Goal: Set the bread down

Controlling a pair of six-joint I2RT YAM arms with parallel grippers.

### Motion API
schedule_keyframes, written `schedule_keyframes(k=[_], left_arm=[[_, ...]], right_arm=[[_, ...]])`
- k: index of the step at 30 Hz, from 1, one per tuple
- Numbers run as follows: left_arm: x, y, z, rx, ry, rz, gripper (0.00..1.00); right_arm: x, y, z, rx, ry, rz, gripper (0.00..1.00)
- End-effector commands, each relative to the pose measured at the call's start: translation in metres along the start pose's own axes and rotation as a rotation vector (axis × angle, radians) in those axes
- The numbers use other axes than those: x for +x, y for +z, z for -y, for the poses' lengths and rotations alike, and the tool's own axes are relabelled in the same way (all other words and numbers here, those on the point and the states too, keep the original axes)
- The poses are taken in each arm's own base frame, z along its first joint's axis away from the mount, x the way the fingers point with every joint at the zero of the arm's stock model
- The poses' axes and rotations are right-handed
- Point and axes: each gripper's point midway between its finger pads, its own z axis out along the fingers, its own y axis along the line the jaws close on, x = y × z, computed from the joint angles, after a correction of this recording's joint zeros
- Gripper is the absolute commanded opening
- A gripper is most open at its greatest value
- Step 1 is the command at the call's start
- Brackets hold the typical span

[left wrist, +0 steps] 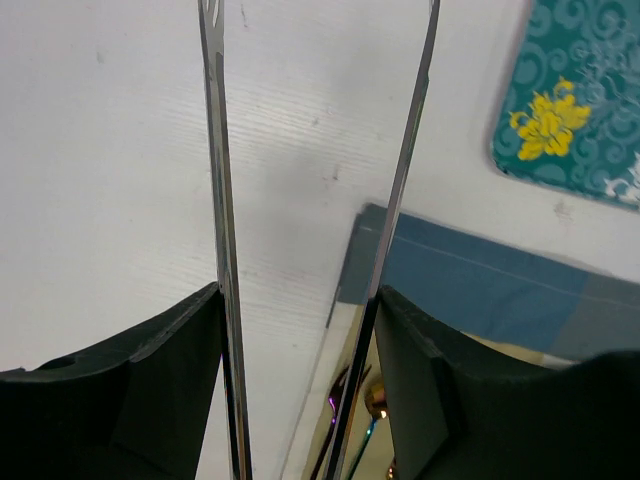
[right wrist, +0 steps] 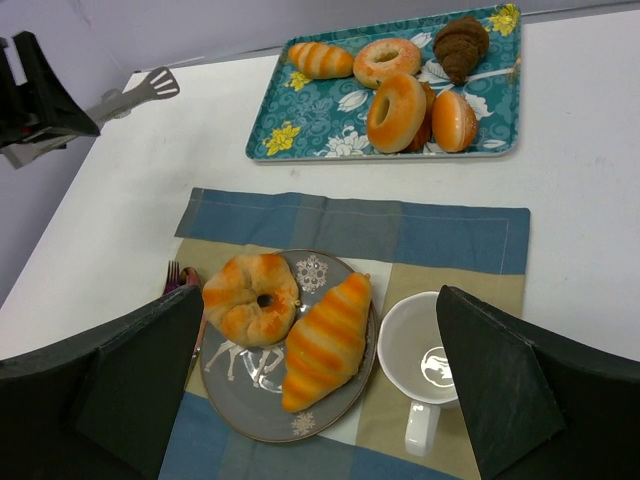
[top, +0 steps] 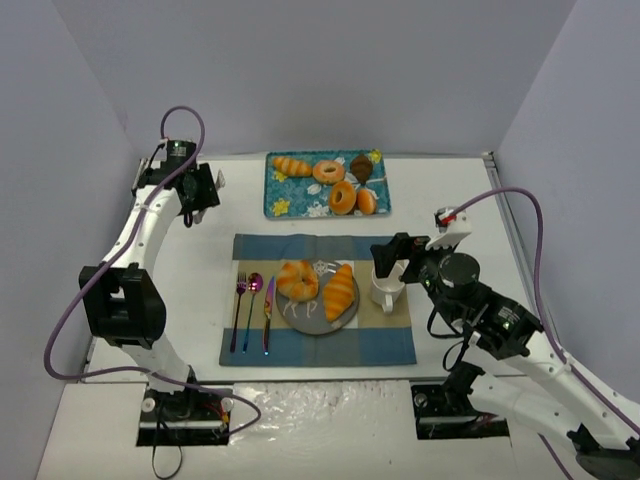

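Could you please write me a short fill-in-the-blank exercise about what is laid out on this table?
1. The grey plate holds ____ pieces of bread.
2. In the top view, the white mug stands just ____ of that plate.
3. The chocolate croissant lies on the teal ____.
4. The left tool grips a pair of metal ____.
Missing words: two; right; tray; tongs.

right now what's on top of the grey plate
A ring-shaped bun and a striped croissant lie side by side on the grey plate. Its print shows partly; the surface under them is covered.
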Motion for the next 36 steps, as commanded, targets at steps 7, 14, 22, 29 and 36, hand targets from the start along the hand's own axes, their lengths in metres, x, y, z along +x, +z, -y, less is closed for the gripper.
schedule_keyframes(k=[7, 14, 22, 29, 36], left_arm=[[-0.035, 0.070, -0.026, -0.085, -0.053, 0.012, 0.54], [-0.018, 0.104, -0.037, -0.136, -0.038, -0.058, 0.54], [0.007, 0.126, -0.052, -0.147, -0.076, -0.132, 0.55], [0.029, 0.142, -0.051, -0.137, -0.081, -0.191, 0.60], [0.048, 0.153, -0.052, -0.137, -0.088, -0.243, 0.61]], right_arm=[[-0.033, -0.012, -0.013, -0.058, 0.048, 0.084, 1.00], [-0.029, -0.014, -0.008, -0.049, 0.054, 0.083, 1.00], [-0.027, -0.015, -0.007, -0.046, 0.059, 0.080, 1.00], [-0.027, -0.018, -0.006, -0.048, 0.066, 0.084, 1.00], [-0.029, -0.021, -0.005, -0.052, 0.077, 0.090, 1.00]])
